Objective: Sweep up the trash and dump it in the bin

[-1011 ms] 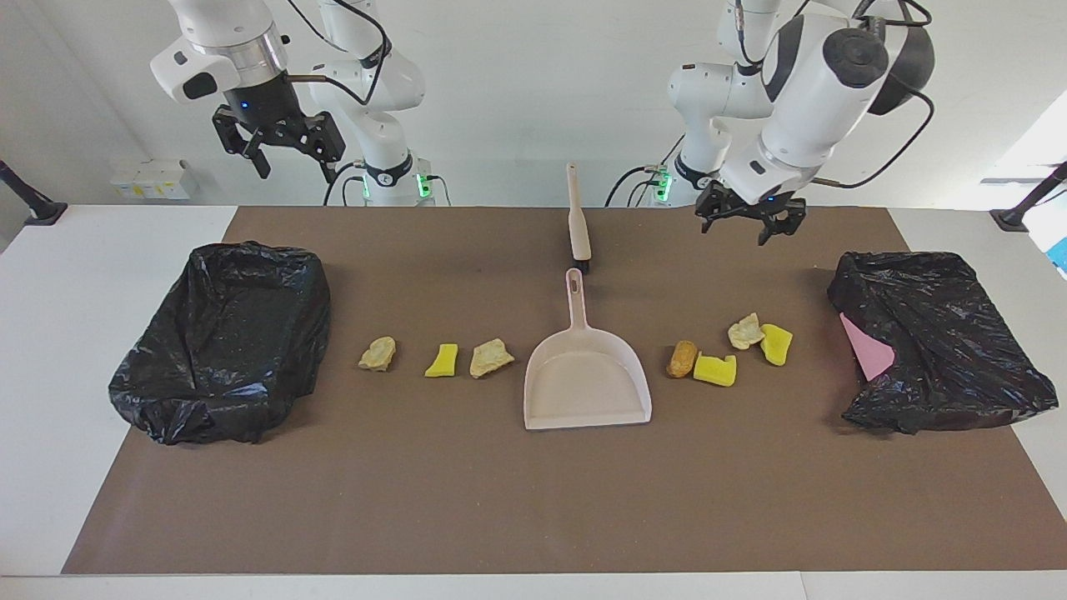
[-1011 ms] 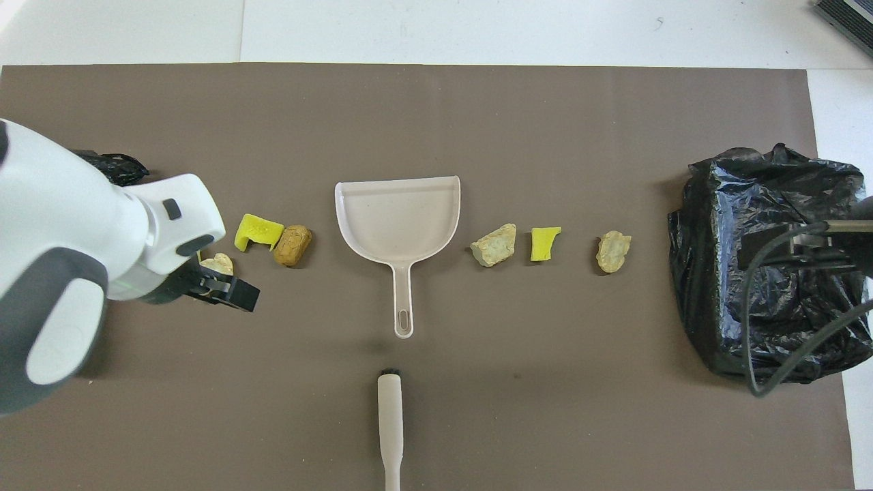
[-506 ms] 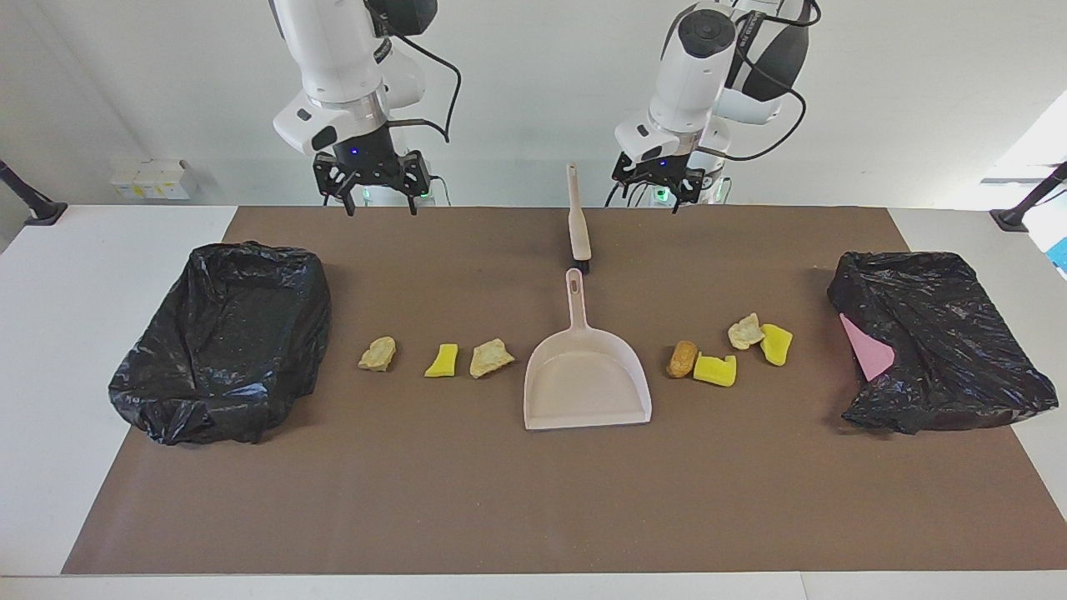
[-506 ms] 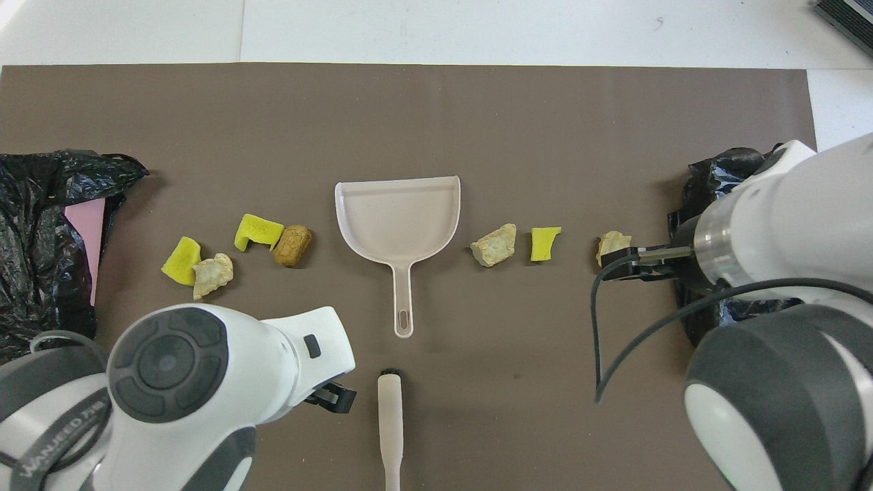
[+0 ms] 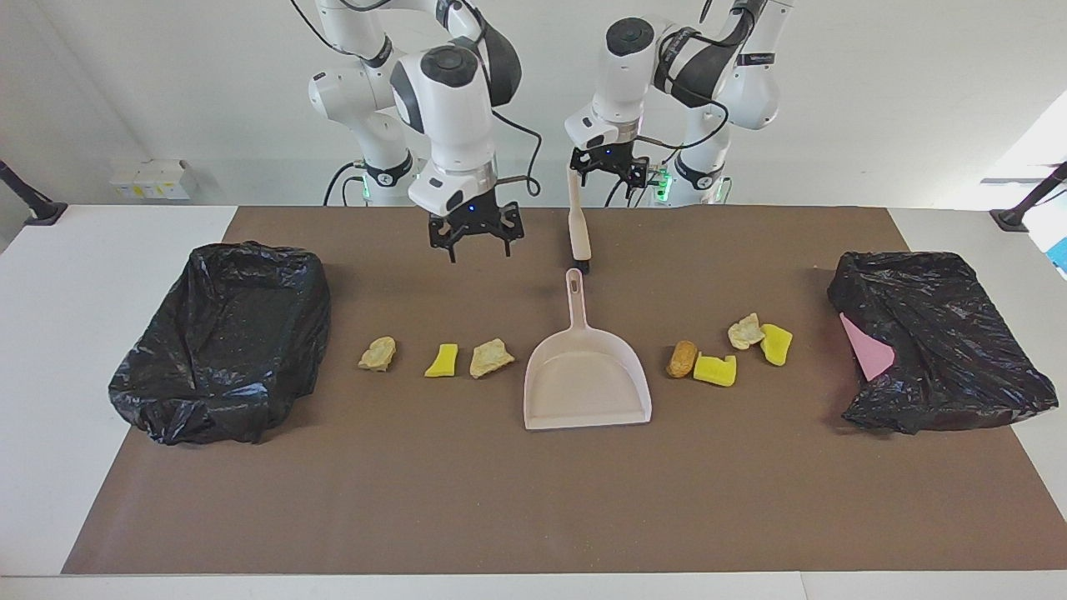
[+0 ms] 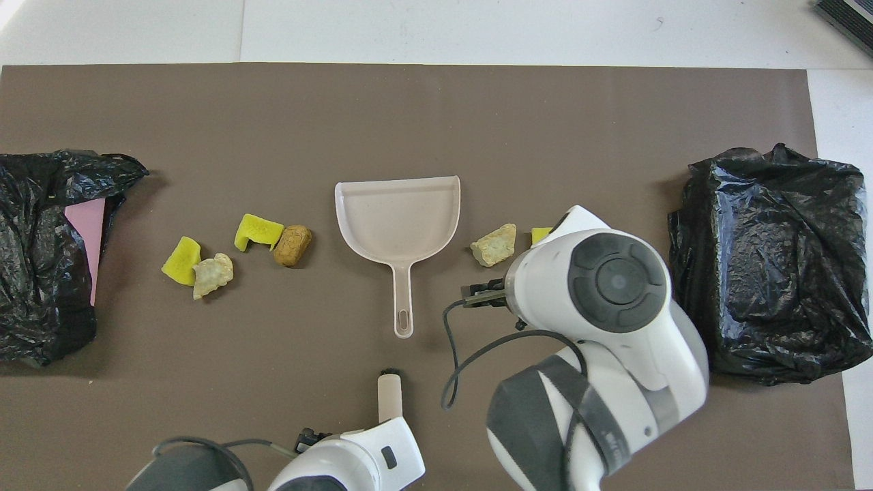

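The trash lies in a row either side of the beige dustpan (image 5: pixel 583 371) (image 6: pixel 399 218). Toward the right arm's end are a beige lump (image 5: pixel 378 353), a yellow sponge chunk (image 5: pixel 442 360) and another beige lump (image 5: pixel 490 357) (image 6: pixel 494 244). Toward the left arm's end are an orange-brown lump (image 5: pixel 682 358) (image 6: pixel 292 245), two yellow chunks (image 5: pixel 715 369) (image 5: pixel 776 343) and a beige lump (image 5: pixel 745 331). The brush (image 5: pixel 577 223) (image 6: pixel 389 397) lies nearer the robots than the dustpan. My left gripper (image 5: pixel 608 173) hangs open over the brush handle's end. My right gripper (image 5: pixel 479 248) hovers open over bare mat beside the brush.
A bin lined with a black bag (image 5: pixel 225 333) (image 6: pixel 771 259) stands at the right arm's end. Another black-bagged bin (image 5: pixel 934 342) (image 6: pixel 48 252), with a pink sheet in it, stands at the left arm's end. A brown mat (image 5: pixel 533 500) covers the table.
Both arms have swung in from the table's ends toward the middle. The left gripper came to the brush handle, the right gripper to the mat beside it. No object has moved.
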You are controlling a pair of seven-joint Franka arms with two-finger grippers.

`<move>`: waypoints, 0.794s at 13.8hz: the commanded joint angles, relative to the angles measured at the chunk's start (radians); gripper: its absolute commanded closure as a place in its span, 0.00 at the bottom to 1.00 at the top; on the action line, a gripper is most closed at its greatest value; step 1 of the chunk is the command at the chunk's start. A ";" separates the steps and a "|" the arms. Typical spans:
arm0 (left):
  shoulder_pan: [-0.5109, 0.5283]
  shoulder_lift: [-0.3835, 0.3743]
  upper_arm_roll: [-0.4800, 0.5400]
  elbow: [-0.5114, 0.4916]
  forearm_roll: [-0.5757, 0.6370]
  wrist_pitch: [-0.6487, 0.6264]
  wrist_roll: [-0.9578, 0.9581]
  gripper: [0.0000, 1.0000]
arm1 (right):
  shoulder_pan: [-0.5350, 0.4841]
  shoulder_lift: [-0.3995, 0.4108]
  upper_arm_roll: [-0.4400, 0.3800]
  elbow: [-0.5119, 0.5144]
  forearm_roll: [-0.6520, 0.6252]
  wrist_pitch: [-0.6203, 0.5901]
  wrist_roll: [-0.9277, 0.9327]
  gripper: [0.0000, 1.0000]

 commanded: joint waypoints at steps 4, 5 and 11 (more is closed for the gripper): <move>-0.193 -0.034 0.010 -0.207 -0.006 0.227 -0.227 0.00 | 0.127 0.160 -0.005 0.054 0.019 0.091 0.171 0.00; -0.210 -0.031 0.010 -0.222 -0.006 0.253 -0.259 0.00 | 0.140 0.186 -0.005 0.075 0.019 0.097 0.188 0.00; -0.244 0.003 0.004 -0.239 -0.006 0.298 -0.388 0.00 | 0.171 0.309 -0.007 0.161 0.020 0.178 0.193 0.00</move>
